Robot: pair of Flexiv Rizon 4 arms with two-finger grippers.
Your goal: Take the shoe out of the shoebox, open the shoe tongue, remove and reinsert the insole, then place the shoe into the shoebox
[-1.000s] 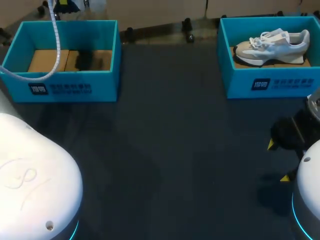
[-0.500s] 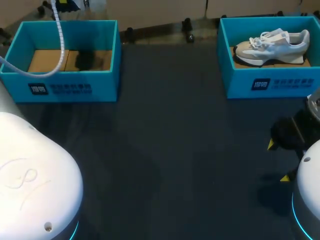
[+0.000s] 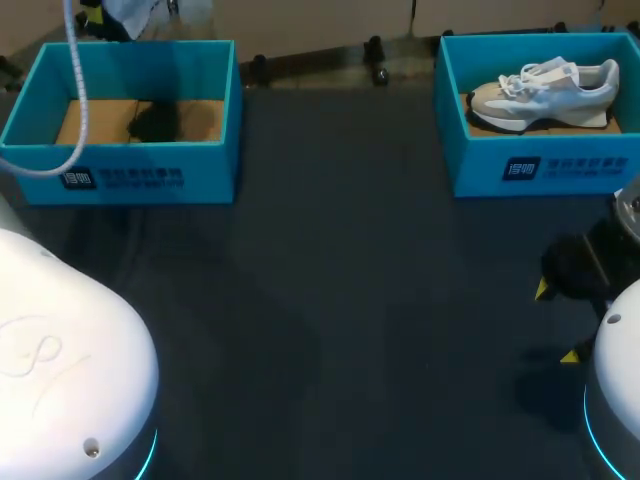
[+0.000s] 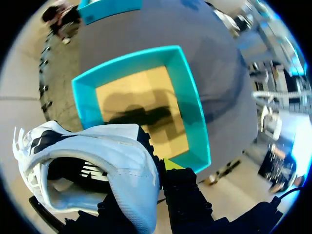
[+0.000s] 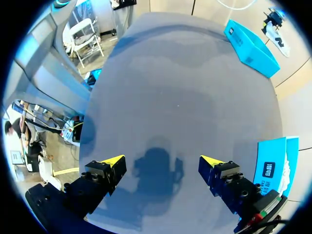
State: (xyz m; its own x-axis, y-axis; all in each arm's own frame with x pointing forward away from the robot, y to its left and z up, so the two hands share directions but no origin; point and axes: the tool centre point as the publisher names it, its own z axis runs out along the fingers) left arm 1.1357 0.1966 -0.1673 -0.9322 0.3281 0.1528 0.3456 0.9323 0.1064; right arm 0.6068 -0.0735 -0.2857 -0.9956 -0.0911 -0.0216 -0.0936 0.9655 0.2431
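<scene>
Left pincer (image 4: 157, 170) grips shoe (image 4: 92, 161) above shoebox (image 4: 192, 105).

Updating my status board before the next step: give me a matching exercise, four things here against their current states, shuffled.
Things:
1. left shoebox
2. right shoebox
3. left tool
4. right tool

States:
A. open over the bare table
B. has a laced white shoe lying in it
C. empty inside
D. shut on a second shoe, above a box

Pairs: 1-C, 2-B, 3-D, 4-A
</scene>
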